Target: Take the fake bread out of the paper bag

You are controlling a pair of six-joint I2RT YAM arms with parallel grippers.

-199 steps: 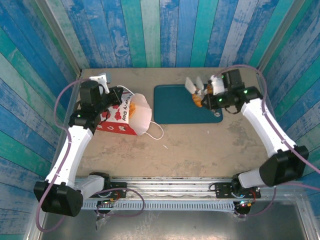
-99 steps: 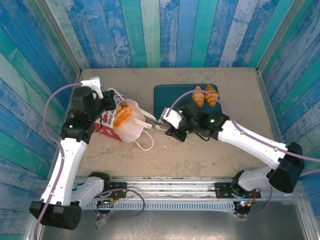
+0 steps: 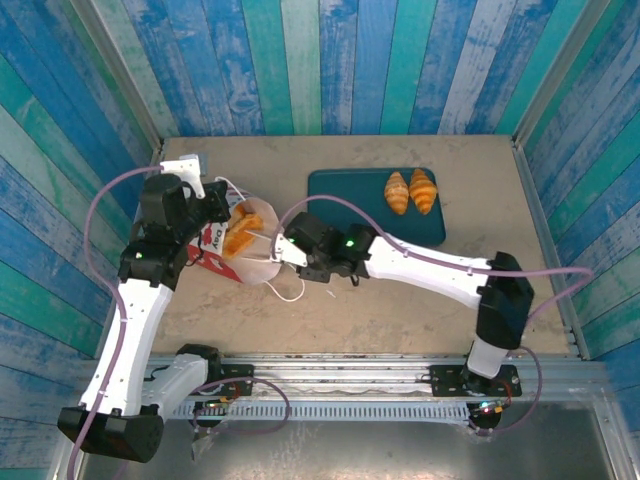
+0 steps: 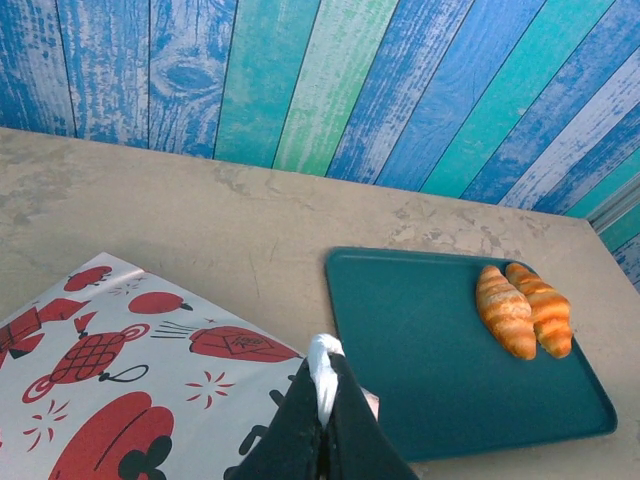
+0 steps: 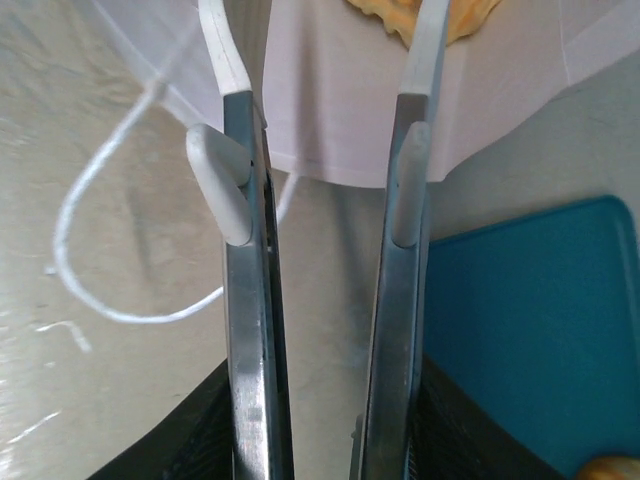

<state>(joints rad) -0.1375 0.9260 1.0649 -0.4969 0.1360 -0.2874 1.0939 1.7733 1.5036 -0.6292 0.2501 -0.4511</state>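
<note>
The right gripper (image 3: 278,245) has swung off the flat teal plastic tray (image 3: 340,215) and across to the mouth of the small white-and-red paper bag (image 3: 258,265). It leaves two ridged golden-orange toy croissants (image 3: 398,192) lying side by side and touching near the tray's far right corner. The bag lies on its side on the beige table (image 3: 400,290), left of the tray, its opening facing the right arm. More golden-orange toy pastries (image 3: 240,232) show just inside that opening. In the right wrist view the gripper's two metal fingers (image 5: 235,190) stand parted with nothing clamped between them. Their tips reach the bag's white paper (image 5: 330,110), with a pastry (image 5: 470,15) directly beyond; whether they touch it cannot be told. A white cord handle (image 5: 80,230) loops on the table beside them. The left gripper (image 3: 228,203) is clenched on the bag's other white cord handle, its dark fingers (image 4: 300,430) pressed together around the cord.
</note>
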